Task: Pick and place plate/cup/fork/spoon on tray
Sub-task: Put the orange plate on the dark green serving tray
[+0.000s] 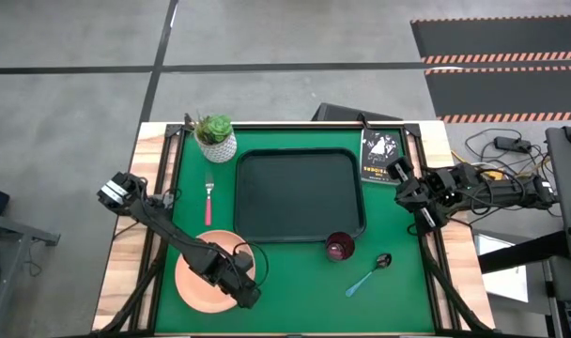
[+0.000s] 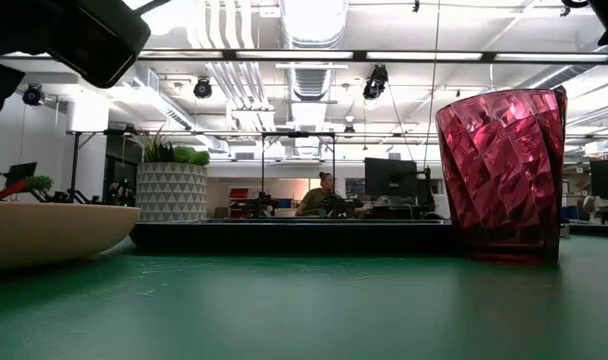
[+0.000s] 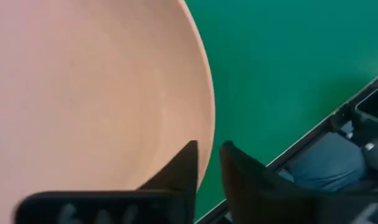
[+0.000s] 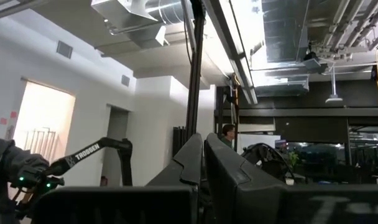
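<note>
From overhead you can't really see the near-right part of the plate (image 1: 199, 272), since the left arm and left gripper (image 1: 246, 293) sit right over it. In the low view the plate (image 2: 44, 232) is cut off by the picture's left edge, and the tray (image 2: 284, 236) is partly hidden behind the cup (image 2: 504, 172). The left wrist view only catches part of the plate (image 3: 89, 93), the rest runs off the frame. The text on the booklet (image 1: 379, 155) is too small to read.
</note>
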`<state>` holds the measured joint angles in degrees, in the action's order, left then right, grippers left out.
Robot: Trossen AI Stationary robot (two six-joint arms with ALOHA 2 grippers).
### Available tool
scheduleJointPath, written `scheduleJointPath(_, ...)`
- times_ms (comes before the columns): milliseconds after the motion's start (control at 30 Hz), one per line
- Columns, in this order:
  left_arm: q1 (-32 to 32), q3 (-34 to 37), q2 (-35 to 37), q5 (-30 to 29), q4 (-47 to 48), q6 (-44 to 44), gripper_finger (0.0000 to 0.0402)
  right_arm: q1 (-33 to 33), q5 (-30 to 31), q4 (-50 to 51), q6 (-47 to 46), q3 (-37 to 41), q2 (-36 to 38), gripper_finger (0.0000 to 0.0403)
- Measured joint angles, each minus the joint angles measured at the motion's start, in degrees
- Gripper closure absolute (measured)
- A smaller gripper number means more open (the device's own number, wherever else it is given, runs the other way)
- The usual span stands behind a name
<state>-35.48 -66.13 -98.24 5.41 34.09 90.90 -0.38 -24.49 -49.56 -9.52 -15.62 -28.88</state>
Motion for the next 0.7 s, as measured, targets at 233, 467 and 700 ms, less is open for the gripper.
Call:
scheduleJointPath(233,-0.08,-0.16,-0.93,-0.66,-0.2,-13.59,0.0249,0.0,-0.04,0.02,-1.34,0.0,0.0,0.0394)
scheduleJointPath(467,-0.65,-1.14,-3.1,-1.66,-0.65,-13.33,0.0238,0.0,-0.15,0.91,-1.44,0.13,-0.03,0.0394)
scheduleJointPath(700,-0.74,-1.01,-5.28,-2.97,-0.01,-12.16,0.0237,0.0,-0.15,1.28,-1.41,0.15,-0.02,0.0394)
